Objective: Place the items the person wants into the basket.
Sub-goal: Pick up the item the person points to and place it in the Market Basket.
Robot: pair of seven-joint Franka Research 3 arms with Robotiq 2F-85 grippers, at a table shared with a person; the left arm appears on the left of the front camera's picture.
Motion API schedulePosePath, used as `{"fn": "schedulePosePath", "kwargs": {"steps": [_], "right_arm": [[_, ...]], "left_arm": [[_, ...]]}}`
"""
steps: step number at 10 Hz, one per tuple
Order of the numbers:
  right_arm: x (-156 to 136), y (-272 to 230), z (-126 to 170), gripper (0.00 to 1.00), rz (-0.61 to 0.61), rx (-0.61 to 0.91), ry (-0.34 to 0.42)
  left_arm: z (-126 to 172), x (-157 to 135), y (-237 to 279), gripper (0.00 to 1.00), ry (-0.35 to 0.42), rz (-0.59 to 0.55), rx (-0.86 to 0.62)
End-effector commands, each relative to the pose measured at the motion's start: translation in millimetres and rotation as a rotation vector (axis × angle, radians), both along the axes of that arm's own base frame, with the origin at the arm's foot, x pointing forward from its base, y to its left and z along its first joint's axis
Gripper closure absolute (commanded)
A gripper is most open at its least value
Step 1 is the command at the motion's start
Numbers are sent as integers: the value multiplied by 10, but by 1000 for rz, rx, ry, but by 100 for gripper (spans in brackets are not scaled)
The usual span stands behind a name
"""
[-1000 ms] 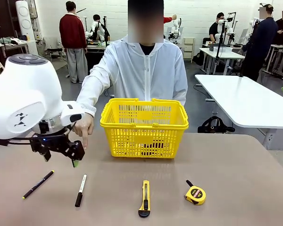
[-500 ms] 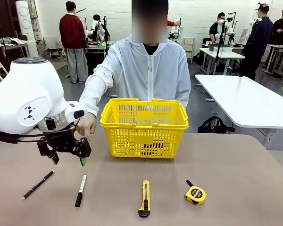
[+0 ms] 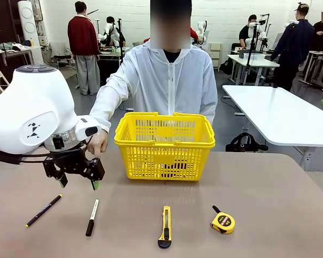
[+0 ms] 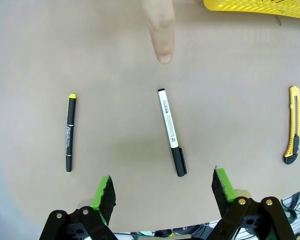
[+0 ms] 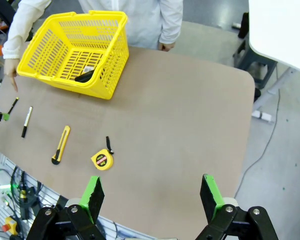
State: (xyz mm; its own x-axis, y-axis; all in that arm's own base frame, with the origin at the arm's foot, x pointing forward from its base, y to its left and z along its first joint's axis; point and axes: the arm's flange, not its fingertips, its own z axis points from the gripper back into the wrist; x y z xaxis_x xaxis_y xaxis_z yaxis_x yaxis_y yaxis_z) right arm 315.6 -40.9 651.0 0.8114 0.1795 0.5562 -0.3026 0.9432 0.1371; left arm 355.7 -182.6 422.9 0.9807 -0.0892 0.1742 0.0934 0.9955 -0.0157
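Fingers point(image 4: 104, 194) of my left gripper point(image 4: 162, 186) stand wide apart, empty; the marker point(image 4: 171, 131) lies just ahead between them (black cap nearest), the person's finger point(image 4: 159, 30) pointing beyond it, basket point(image 4: 255, 6) farther still.

Count on the table point(image 3: 269, 215): four loose tools, one of each kind. These were one pen point(image 3: 43, 210), thin, black with a yellow tip; one marker point(image 3: 91, 216), white barrel and black cap; one utility knife point(image 3: 165, 226), yellow and black; and one tape measure point(image 3: 223, 222), round and yellow. Writing instruments totalled two. One yellow basket point(image 3: 164, 144) was noted. One person point(image 3: 167, 86) was at the far side, with one hand point(image 3: 98, 144) extending a single finger. Two grippers were counted, the left gripper point(image 3: 78, 184) and the right gripper point(image 5: 151, 190), with two green-padded fingers apiece, four in all.
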Motion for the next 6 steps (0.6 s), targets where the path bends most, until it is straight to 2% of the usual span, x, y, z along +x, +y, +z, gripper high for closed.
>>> {"fn": "schedulePosePath", "kwargs": {"steps": [1, 2, 3, 5, 6], "right_arm": [[9, 8, -24, 0, 1, -3, 9], [9, 8, -24, 0, 1, -3, 9], [9, 8, -24, 0, 1, -3, 9], [9, 8, -24, 0, 1, -3, 9], [9, 8, -24, 0, 1, -3, 9]], "left_arm": [[-6, -46, 8, 0, -4, 1, 15], [0, 0, 0, 0, 0, 0, 0], [-198, -80, -70, 0, 29, 8, -10], [-451, 9, -122, 0, 91, 48, 4], [-612, -57, -146, 0, 101, 84, 9]]}}
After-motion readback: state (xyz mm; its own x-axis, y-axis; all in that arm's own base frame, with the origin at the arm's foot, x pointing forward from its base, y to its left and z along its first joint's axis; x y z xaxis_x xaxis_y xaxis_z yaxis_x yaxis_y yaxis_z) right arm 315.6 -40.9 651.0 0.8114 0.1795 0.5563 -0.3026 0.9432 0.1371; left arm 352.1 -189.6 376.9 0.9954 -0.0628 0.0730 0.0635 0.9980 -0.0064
